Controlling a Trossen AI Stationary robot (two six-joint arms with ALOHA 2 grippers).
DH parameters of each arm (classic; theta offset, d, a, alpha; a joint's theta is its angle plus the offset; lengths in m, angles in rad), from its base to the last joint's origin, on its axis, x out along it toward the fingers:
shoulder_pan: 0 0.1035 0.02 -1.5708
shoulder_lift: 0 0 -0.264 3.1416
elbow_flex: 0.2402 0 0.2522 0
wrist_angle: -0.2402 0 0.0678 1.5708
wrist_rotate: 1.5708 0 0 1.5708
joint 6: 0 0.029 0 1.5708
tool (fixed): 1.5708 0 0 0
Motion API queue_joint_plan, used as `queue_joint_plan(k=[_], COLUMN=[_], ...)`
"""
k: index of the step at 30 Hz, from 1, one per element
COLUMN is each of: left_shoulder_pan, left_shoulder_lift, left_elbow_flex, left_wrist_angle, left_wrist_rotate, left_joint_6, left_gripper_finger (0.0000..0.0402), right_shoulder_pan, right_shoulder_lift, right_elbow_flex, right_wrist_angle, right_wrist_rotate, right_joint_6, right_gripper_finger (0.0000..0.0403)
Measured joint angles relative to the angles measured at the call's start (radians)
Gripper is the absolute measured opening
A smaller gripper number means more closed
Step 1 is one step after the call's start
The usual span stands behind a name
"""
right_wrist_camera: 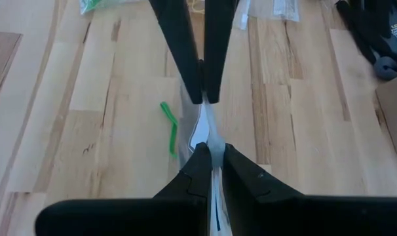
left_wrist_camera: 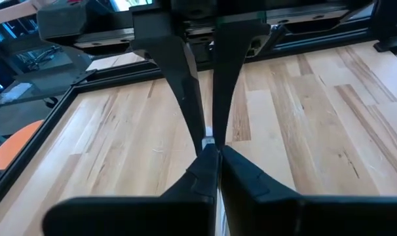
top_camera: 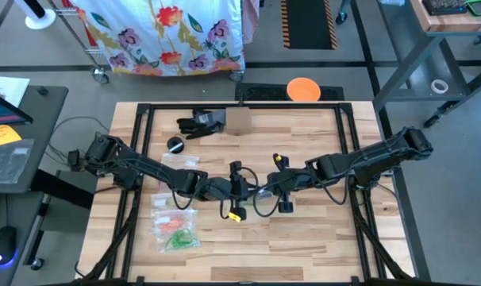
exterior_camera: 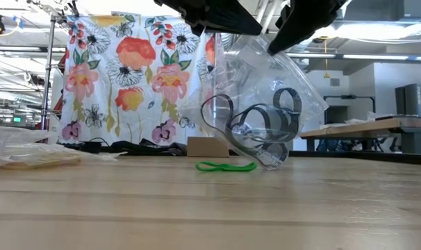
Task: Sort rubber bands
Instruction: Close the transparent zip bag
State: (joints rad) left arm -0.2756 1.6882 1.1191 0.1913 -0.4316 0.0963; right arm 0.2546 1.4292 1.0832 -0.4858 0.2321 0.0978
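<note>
The left gripper [top_camera: 239, 189] and right gripper [top_camera: 266, 191] meet at centre frame in the high view, both pinching the rim of a clear zip bag [exterior_camera: 266, 104] that the low view shows hanging just above the table [top_camera: 304, 238] with dark rubber bands [exterior_camera: 266, 125] inside. Just beyond, a green rubber band [exterior_camera: 226, 166] lies loose on the wood under the bag's left side. Farther off, at lower left of the high view, more bags [top_camera: 175, 226] hold red and green bands. With both grips on thin film, the bag could slip or tip, spilling its dark bands.
</note>
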Motion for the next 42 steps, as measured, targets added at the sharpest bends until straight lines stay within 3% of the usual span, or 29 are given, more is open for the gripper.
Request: queue_joint_plan(k=[22,31,42], left_shoulder_pan=[-0.051,-0.069,-0.128], left_shoulder_lift=[-0.018,-0.021,-0.031], left_elbow_flex=[0.000,0.043,0.173], left_wrist_angle=[-0.002,-0.035,-0.242], left_wrist_rotate=[-0.047,-0.046,-0.173], left_joint_6=[0.023,0.049,0.082], left_gripper_finger=[0.0000,0.0000,0.0000], right_shoulder_pan=[0.001,0.001,0.000], right_shoulder_lift=[-0.002,-0.001,-0.001], right_elbow_flex=[0.004,0.001,0.001], right_wrist_angle=[-0.013,-0.094,-0.146], right_wrist_rotate=[-0.029,-0.030,-0.030], right_joint_6=[0.015,0.029,0.060], right_gripper_finger=[0.0017,0.0017,0.0017])
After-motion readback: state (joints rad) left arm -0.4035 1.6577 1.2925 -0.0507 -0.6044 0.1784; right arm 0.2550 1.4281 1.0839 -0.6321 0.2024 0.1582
